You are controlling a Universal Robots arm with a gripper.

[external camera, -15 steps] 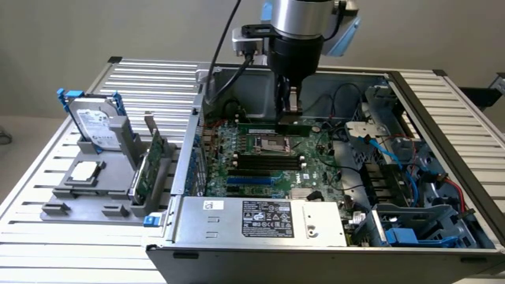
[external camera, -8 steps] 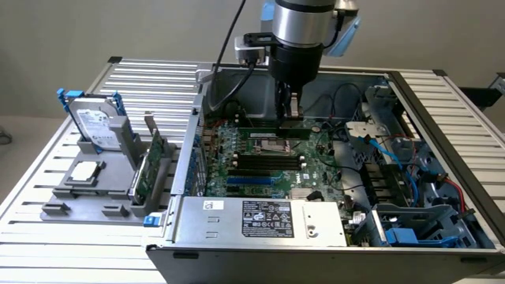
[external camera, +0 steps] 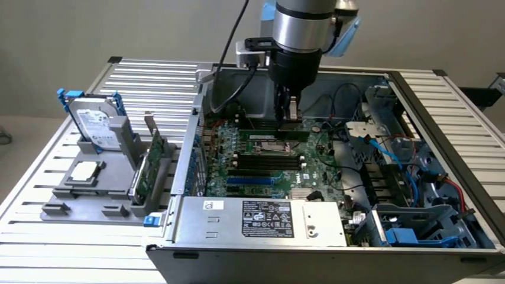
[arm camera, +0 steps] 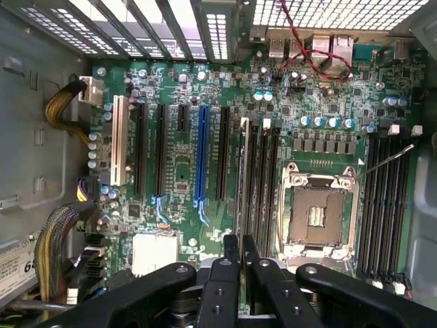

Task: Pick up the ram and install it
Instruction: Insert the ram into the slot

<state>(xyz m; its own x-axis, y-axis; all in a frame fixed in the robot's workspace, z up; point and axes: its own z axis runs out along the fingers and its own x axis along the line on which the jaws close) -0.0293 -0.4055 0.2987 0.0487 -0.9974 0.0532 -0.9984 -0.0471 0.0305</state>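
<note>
Inside the open computer case, over the motherboard: fingers clamped together on the ram; ram held on edge directly beneath them, alongside black slots, near the processor socket; on the table, grey tray holding hard drive and expansion card, both upright.

Arm running off the exterior view's top, gripper covering part of the ram, case being cropped at its right, label print blurring.
</note>
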